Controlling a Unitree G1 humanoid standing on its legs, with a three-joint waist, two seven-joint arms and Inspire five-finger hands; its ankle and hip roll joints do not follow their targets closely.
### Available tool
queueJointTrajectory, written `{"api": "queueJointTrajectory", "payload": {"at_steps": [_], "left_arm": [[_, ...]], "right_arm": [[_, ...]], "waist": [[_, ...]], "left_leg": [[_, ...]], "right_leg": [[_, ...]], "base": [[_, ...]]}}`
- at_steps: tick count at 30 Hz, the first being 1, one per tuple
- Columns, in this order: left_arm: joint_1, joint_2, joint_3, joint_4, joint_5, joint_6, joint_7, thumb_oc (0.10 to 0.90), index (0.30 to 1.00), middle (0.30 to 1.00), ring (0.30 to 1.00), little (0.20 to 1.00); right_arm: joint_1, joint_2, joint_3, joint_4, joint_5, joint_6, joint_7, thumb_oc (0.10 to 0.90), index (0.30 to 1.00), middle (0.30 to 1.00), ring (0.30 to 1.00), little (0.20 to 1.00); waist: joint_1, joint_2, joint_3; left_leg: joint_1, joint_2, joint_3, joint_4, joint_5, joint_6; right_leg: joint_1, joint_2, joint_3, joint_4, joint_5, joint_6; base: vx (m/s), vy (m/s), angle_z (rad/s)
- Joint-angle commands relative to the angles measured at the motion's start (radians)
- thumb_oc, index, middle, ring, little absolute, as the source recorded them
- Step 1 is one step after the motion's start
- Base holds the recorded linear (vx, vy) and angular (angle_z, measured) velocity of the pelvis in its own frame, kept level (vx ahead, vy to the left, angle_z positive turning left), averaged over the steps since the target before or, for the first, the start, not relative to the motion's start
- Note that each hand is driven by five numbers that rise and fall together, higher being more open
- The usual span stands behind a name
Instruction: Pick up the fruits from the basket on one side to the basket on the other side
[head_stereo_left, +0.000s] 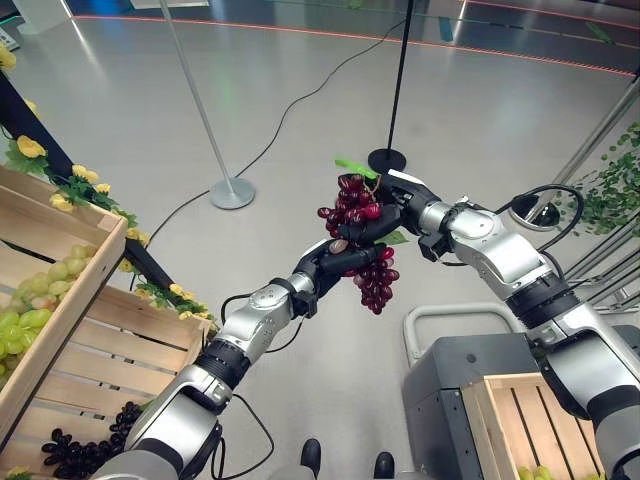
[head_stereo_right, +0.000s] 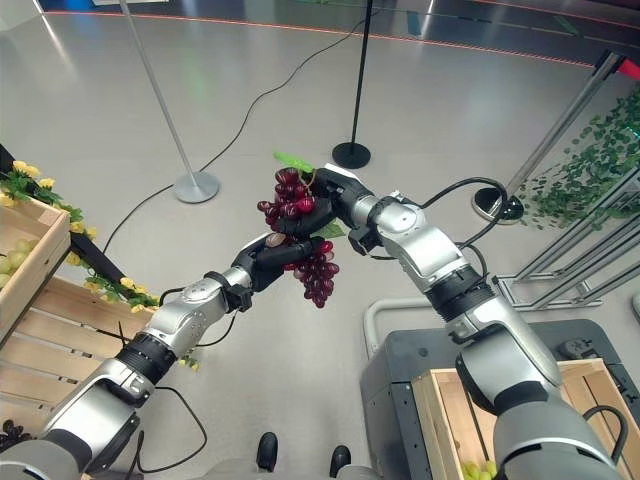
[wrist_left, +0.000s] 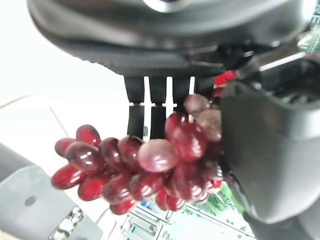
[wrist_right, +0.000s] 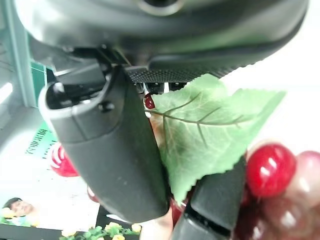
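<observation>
A bunch of red grapes (head_stereo_left: 375, 280) with a green leaf (wrist_right: 210, 125) hangs in mid-air over the floor, between both hands. My left hand (head_stereo_left: 335, 262) reaches up from the lower left, its fingers and thumb curled round the middle of the bunch (wrist_left: 145, 170). My right hand (head_stereo_left: 380, 222) comes in from the right and is letting go of the upper part of the bunch by the leaf, its fingers opening. A wooden crate (head_stereo_left: 500, 410) on a grey cart stands at the lower right and holds green grapes (head_stereo_left: 535, 472).
Slanted wooden crates at the left hold green grapes (head_stereo_left: 30, 300) and dark grapes (head_stereo_left: 90, 445), edged with yellow flowers (head_stereo_left: 85, 180). Two pole stands (head_stereo_left: 232, 190) (head_stereo_left: 387, 158) rise from the floor beyond the hands. Green foliage (head_stereo_left: 610, 190) hangs at the right.
</observation>
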Motion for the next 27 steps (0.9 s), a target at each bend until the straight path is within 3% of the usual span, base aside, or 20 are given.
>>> {"api": "queueJointTrajectory", "payload": {"at_steps": [1, 13, 15, 16, 19, 23, 27], "left_arm": [[-0.077, 0.000, 0.129, 0.036, -0.128, -0.223, -0.027, 0.400, 0.300, 0.300, 0.300, 0.300], [-0.038, 0.029, 0.150, 0.026, -0.130, -0.236, -0.032, 0.400, 0.300, 0.300, 0.300, 0.300], [-0.035, 0.032, 0.155, 0.029, -0.131, -0.237, -0.034, 0.400, 0.300, 0.300, 0.300, 0.300], [-0.025, 0.036, 0.159, 0.028, -0.130, -0.239, -0.032, 0.400, 0.300, 0.300, 0.300, 0.300], [-0.013, 0.048, 0.165, 0.030, -0.139, -0.238, -0.030, 0.400, 0.300, 0.300, 0.300, 0.300], [-0.007, 0.051, 0.171, 0.046, -0.154, -0.245, -0.020, 0.400, 0.300, 0.300, 0.300, 0.300], [0.047, 0.030, 0.199, 0.049, -0.158, -0.260, -0.027, 0.400, 0.300, 0.300, 0.300, 0.300]], "right_arm": [[-0.064, -0.138, 0.029, 0.095, -0.084, -0.032, 0.026, 0.800, 0.900, 0.900, 0.900, 0.900], [-0.021, -0.229, 0.014, 0.144, -0.092, -0.018, 0.177, 0.800, 0.900, 0.900, 0.900, 0.900], [-0.021, -0.245, 0.012, 0.160, -0.116, -0.013, 0.223, 0.800, 0.900, 0.900, 0.900, 0.900], [-0.012, -0.274, 0.014, 0.174, -0.160, -0.005, 0.302, 0.800, 0.900, 0.900, 0.900, 0.900], [-0.003, -0.319, 0.034, 0.205, -0.197, -0.004, 0.350, 0.800, 0.900, 0.900, 0.900, 0.900], [-0.002, -0.328, 0.019, 0.233, -0.105, 0.007, 0.302, 0.800, 0.900, 0.900, 0.900, 0.900], [0.104, -0.273, -0.112, 0.160, 0.077, 0.029, 0.175, 0.800, 0.900, 0.900, 0.900, 0.900]], "waist": [[0.027, -0.035, -0.159], [0.026, -0.046, -0.152], [0.025, -0.049, -0.152], [0.024, -0.053, -0.152], [0.022, -0.062, -0.151], [0.020, -0.066, -0.150], [0.017, -0.064, -0.143]], "left_leg": [[0.047, 0.032, 0.036, 0.001, -0.075, -0.070], [0.049, 0.032, 0.038, 0.001, -0.074, -0.071], [0.048, 0.032, 0.038, 0.001, -0.073, -0.072], [0.046, 0.033, 0.039, 0.001, -0.072, -0.072], [0.046, 0.033, 0.040, 0.001, -0.071, -0.073], [0.045, 0.033, 0.041, 0.001, -0.069, -0.073], [0.045, 0.035, 0.042, 0.001, -0.070, -0.072]], "right_leg": [[0.022, -0.058, -0.048, 0.001, 0.017, 0.023], [0.026, -0.058, -0.054, 0.001, 0.021, 0.026], [0.026, -0.058, -0.054, 0.001, 0.022, 0.027], [0.024, -0.059, -0.055, 0.001, 0.024, 0.029], [0.024, -0.058, -0.054, 0.001, 0.025, 0.030], [0.022, -0.055, -0.050, 0.001, 0.028, 0.030], [0.023, -0.055, -0.053, 0.001, 0.027, 0.029]], "base": [[0.00, 0.000, 0.00], [0.00, 0.000, 0.00], [0.00, 0.000, 0.00], [0.00, 0.000, 0.00], [0.00, 0.000, 0.00], [0.00, 0.000, 0.00], [0.00, 0.000, 0.00]]}}
